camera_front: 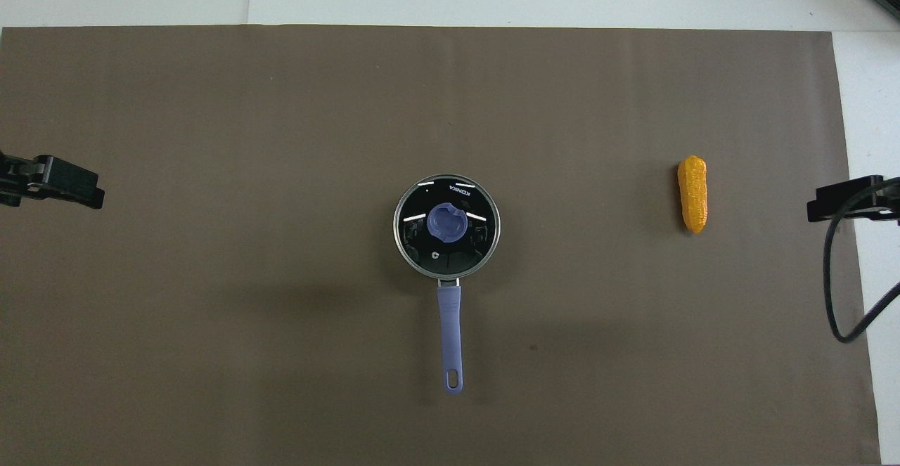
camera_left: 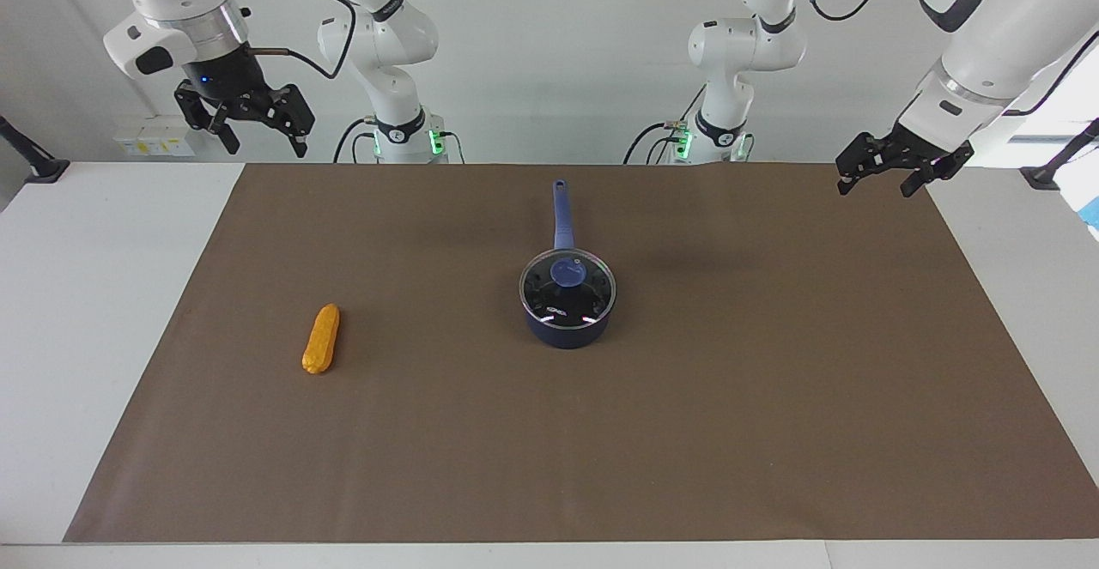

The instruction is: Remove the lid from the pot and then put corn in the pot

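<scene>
The navy pot (camera_left: 562, 334) stands in the middle of the brown mat, its long blue handle (camera_left: 562, 213) pointing toward the robots. The glass lid (camera_left: 543, 296) with a blue knob (camera_left: 568, 272) sits on the pot. The corn (camera_left: 322, 339) lies flat on the mat toward the right arm's end. My right gripper (camera_left: 266, 147) hangs open and empty, high over the mat's edge at its own end. My left gripper (camera_left: 876, 190) hangs open and empty over the mat's edge at its end. In the overhead view the pot (camera_front: 422, 263), lid (camera_front: 478, 237) and corn (camera_front: 693, 193) show too.
The brown mat (camera_left: 687, 432) covers most of the white table (camera_left: 86, 294). In the overhead view the left gripper (camera_front: 95, 199) and right gripper (camera_front: 815, 209) show only at the side edges. A black cable (camera_front: 837, 297) hangs by the right gripper.
</scene>
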`<act>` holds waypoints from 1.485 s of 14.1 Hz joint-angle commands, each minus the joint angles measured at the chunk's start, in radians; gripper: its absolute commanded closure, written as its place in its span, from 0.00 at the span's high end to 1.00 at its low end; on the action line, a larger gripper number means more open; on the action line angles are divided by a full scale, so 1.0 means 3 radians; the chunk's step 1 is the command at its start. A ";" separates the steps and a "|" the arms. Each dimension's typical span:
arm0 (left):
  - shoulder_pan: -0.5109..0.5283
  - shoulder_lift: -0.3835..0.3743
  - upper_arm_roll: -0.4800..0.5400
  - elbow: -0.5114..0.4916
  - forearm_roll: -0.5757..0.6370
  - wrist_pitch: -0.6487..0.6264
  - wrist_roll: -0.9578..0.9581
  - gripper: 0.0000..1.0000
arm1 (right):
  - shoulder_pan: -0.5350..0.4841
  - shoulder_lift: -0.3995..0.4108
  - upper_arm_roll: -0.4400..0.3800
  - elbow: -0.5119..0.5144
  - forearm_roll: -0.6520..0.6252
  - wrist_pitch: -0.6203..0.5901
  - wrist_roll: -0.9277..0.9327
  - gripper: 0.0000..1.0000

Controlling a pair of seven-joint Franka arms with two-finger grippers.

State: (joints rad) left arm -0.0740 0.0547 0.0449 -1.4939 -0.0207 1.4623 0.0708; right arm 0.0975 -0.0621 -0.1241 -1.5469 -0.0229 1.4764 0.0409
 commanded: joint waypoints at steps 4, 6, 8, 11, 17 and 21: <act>0.0032 0.0012 -0.0017 0.0061 0.0028 -0.0042 0.0101 1.00 | -0.0044 -0.0044 0.0020 -0.0069 0.0046 0.0079 -0.0090 1.00; 0.0027 0.0002 -0.0017 0.0045 0.0018 -0.0042 0.0112 1.00 | -0.0039 -0.0044 0.0020 -0.0069 0.0046 0.0079 -0.0090 1.00; 0.0032 -0.0013 -0.0017 0.0045 0.0018 -0.0047 0.0081 1.00 | -0.0044 -0.0044 0.0020 -0.0069 0.0046 0.0079 -0.0090 1.00; 0.0027 -0.0044 -0.0017 -0.0001 0.0018 -0.0058 0.0096 1.00 | -0.0044 -0.0044 0.0020 -0.0069 0.0046 0.0079 -0.0090 1.00; -0.0019 -0.0131 -0.0027 -0.0159 0.0023 0.0014 0.0086 1.00 | -0.0044 -0.0044 0.0020 -0.0069 0.0046 0.0074 -0.0090 1.00; -0.0075 -0.0223 -0.0058 -0.0424 0.0023 0.0167 0.0096 1.00 | -0.0044 -0.0044 0.0015 -0.0069 0.0046 0.0074 -0.0090 1.00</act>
State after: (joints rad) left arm -0.0754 0.0335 0.0310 -1.5376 -0.0209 1.4667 0.0886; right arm 0.0975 -0.0621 -0.1241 -1.5470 -0.0229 1.4764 0.0409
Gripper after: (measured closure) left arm 0.000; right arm 0.000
